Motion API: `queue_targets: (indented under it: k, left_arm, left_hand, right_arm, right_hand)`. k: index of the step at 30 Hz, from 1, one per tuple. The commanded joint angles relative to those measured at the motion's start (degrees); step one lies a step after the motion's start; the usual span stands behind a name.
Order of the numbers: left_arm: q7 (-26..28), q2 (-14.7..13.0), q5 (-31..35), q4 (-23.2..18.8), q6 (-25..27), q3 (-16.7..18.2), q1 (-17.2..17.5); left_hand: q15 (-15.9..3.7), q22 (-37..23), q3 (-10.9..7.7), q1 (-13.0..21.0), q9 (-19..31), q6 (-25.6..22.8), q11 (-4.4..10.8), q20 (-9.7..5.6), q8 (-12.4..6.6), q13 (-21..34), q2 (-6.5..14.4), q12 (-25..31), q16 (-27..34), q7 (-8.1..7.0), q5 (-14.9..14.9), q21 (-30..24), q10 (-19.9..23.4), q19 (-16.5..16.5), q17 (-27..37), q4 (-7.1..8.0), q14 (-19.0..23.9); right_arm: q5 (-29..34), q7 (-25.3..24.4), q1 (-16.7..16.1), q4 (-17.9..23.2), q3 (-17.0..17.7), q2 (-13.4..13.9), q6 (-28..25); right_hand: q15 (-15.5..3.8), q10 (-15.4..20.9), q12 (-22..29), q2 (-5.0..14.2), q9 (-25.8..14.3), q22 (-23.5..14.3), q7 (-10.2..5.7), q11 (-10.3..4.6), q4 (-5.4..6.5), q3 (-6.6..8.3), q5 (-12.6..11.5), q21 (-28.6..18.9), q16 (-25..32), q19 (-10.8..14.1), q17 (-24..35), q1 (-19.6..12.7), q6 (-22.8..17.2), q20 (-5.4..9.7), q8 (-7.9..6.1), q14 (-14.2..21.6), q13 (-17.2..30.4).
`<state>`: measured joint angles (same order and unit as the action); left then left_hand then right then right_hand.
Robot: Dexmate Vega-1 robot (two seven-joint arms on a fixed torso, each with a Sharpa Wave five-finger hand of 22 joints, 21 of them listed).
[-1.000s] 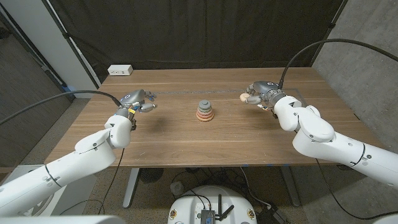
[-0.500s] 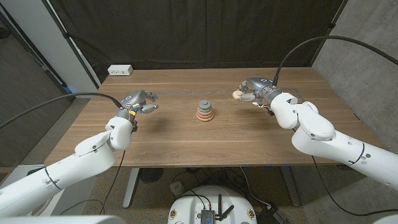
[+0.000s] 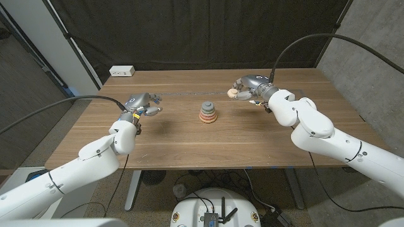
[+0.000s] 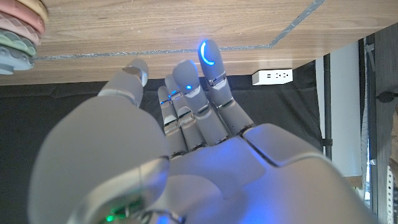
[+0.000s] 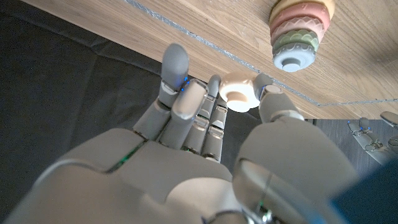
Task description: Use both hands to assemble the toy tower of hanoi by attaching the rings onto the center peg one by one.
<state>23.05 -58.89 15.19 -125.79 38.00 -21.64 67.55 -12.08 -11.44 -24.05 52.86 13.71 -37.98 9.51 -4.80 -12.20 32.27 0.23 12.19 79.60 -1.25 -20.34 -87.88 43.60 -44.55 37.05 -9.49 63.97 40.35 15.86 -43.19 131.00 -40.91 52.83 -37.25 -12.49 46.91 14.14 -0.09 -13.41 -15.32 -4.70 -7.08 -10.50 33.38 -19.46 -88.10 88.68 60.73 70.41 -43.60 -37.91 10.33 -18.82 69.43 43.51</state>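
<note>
Wooden surface [image 3: 189, 142] carries your ring stack [image 3: 207, 113] at its middle, a grey ring topmost. Your right robot hand [image 3: 247, 88] pinches a small cream ring [image 3: 232, 93] toward the far edge, while your left robot hand [image 3: 142, 104] hovers empty, fingers loosely apart.

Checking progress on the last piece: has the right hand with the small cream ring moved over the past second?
Yes. The right hand, pinching the cream ring, has moved toward the ring stack at the table's middle.
</note>
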Motion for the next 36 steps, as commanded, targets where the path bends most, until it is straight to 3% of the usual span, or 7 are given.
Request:
queue_targets:
  k: [1, 36]
  left_arm:
    - [0.0, 0.0, 0.5, 0.9, -1.0, 0.1, 0.1]
    - [-1.0, 0.0, 1.1, 1.4, -1.3, 0.0, -0.2]
  left_hand:
    - [-0.48, -0.2, -0.36, -0.4, 0.3, -0.1, 0.21, -7.16, 0.3, 0.2, -0.1, -0.3, 0.0, -0.17, 0.1, -0.4, -0.1, -0.7, 0.3, -0.05, 0.6]
    - [-0.48, -0.2, -0.86, -0.6, 0.3, -0.4, 0.17, -7.18, 0.2, 0.2, -0.3, -0.1, -0.3, -0.02, 0.4, -0.5, 0.4, -0.8, 0.1, -0.09, 0.6]
  right_arm:
    - [1.6, 1.9, 1.4, -2.3, 0.0, -3.6, 4.0]
    - [4.8, 7.3, 6.9, -9.3, -3.6, -10.8, 9.7]
  right_hand:
    - [0.04, 4.1, -0.2, 1.4, -0.1, -0.2, -2.34, -3.44, 1.02, 1.61, -0.4, 0.0, 0.3, 0.7, 0.2, 0.0, -3.4, 2.2, -0.3, 0.6, 0.2]
    - [0.04, 4.8, -0.7, 1.33, 0.0, -0.1, -2.49, -3.43, 1.06, 1.81, -0.4, 0.2, 0.3, 0.7, 0.2, 0.1, -3.7, 2.2, -0.16, 0.8, 0.6]
